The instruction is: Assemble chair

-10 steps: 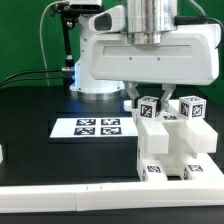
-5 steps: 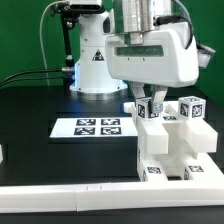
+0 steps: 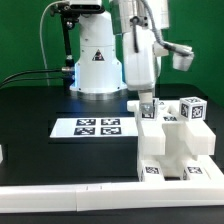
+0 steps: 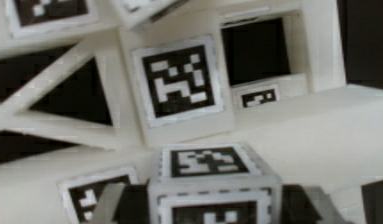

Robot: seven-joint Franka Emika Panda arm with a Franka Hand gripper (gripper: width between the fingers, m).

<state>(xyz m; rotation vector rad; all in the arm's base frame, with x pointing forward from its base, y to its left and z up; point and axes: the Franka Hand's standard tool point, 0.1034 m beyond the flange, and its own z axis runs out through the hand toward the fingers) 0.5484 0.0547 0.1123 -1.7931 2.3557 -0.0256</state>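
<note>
The partly built white chair [image 3: 172,150] stands at the exterior view's right, near the front rail. From its top rise two tagged square pegs, one on the nearer left side [image 3: 148,110] and one on the right [image 3: 192,108]. My gripper [image 3: 147,102] comes straight down on the left peg and is shut on it. In the wrist view this peg [image 4: 209,162] sits between my dark fingers [image 4: 323,203], its tagged end facing the camera. Beyond it show a tagged upright piece [image 4: 179,80] and white chair bars [image 4: 63,100].
The marker board [image 3: 97,127] lies flat on the black table, left of the chair. A long white border rail [image 3: 70,200] runs along the front edge. The arm's white base [image 3: 97,65] stands at the back, with cables to its left.
The hand has turned about its upright axis while staying on the left peg; its broad white face now shows edge-on. The chair and the peg stay in place.
</note>
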